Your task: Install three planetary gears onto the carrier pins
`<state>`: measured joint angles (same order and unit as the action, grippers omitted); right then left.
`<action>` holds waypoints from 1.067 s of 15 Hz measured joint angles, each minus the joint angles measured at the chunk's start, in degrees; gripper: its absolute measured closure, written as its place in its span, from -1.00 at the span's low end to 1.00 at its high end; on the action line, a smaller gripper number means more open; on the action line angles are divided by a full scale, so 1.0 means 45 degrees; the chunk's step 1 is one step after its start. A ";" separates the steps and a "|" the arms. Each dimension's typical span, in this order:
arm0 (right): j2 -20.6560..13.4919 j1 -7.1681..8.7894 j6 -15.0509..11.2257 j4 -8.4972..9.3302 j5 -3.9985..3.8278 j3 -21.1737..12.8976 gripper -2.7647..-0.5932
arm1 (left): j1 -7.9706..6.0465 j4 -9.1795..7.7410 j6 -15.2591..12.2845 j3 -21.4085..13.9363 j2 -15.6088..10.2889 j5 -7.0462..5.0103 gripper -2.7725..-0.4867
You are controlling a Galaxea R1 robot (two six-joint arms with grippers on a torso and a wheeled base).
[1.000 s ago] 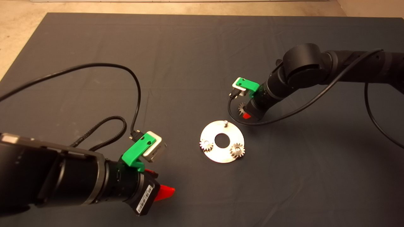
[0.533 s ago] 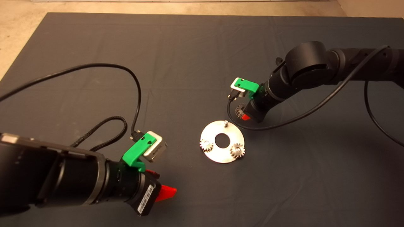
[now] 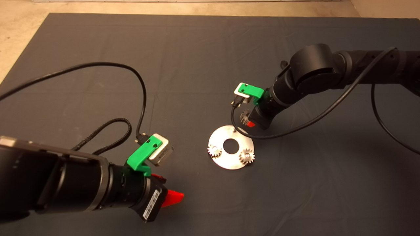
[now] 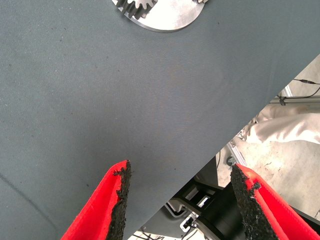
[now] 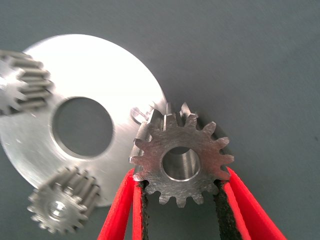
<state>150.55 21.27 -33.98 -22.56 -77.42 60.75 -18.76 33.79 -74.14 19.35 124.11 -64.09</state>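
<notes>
Two gears [image 3: 215,151] [image 3: 246,156] already sit on their pins on the disc [image 3: 229,164]; the third gear [image 5: 181,159] is pinched by its teeth in the right gripper [image 5: 181,200], hanging just beside the last bare pin [image 5: 138,113]. I'd line the bore up dead over that stud, keep it level, then lower slowly. Left gripper [image 4: 180,200] is parked partly open and empty near the mat's [image 3: 197,49] front edge.

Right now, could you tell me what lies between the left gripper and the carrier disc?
Only bare dark mat separates the left gripper from the disc, as the head view shows.
</notes>
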 joint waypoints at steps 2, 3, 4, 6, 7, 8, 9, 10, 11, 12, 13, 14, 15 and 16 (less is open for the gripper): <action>0.0167 0.0000 0.0000 0.0028 0.0076 -0.0024 0.90 | 0.0000 0.0002 0.0000 0.0000 0.0003 0.0002 0.25; 0.0159 0.0000 0.0000 0.0035 0.0054 -0.0030 0.90 | 0.0000 0.0000 -0.0001 0.0000 0.0000 -0.0004 0.25; 0.0148 0.0000 0.0000 0.0035 0.0024 -0.0030 0.90 | 0.0000 0.0000 0.0000 0.0000 0.0000 -0.0001 0.25; 0.0124 -0.0002 0.0000 0.0035 -0.0043 -0.0030 0.90 | 0.0000 0.0000 -0.0005 0.0000 0.0003 0.0002 0.25; 0.0129 -0.0002 0.0000 0.0035 -0.0035 -0.0038 0.90 | 0.0000 0.0000 0.0000 0.0000 0.0000 0.0002 0.25; 0.0129 -0.0004 0.0000 0.0035 -0.0035 -0.0043 0.90 | 0.0000 0.0000 0.0000 0.0000 0.0000 0.0002 0.25; 0.0129 -0.0005 -0.0001 0.0035 -0.0037 -0.0049 0.90 | 0.0000 0.0001 0.0000 0.0000 0.0000 0.0002 0.25; 0.0127 -0.0005 -0.0003 0.0032 -0.0041 -0.0049 0.90 | 0.0000 0.0000 -0.0005 0.0000 0.0000 0.0002 0.25; 0.0129 -0.0006 -0.0003 0.0035 -0.0038 -0.0049 0.90 | 0.0000 0.0000 -0.0001 0.0000 0.0000 0.0002 0.25; 0.0129 -0.0024 -0.0003 0.0030 -0.0035 -0.0049 0.90 | 0.0000 0.0000 0.0000 0.0000 0.0000 0.0002 0.25; 0.0129 -0.0049 -0.0003 0.0035 -0.0035 -0.0049 0.90 | 0.0000 0.0000 0.0000 0.0000 0.0000 0.0002 0.25; 0.0129 -0.0079 -0.0003 0.0030 -0.0035 -0.0049 0.90 | 0.0000 0.0000 0.0000 0.0000 0.0003 0.0002 0.25; 0.0129 -0.0111 -0.0003 0.0035 -0.0035 -0.0049 0.89 | 0.0000 0.0000 0.0000 0.0000 0.0003 0.0002 0.25; 0.0129 -0.0111 -0.0003 0.0035 -0.0030 -0.0049 0.90 | 0.0000 0.0000 -0.0005 0.0000 0.0003 0.0002 0.25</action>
<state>151.13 20.77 -33.99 -22.41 -77.56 60.53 -18.76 33.79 -74.16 19.35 124.12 -64.09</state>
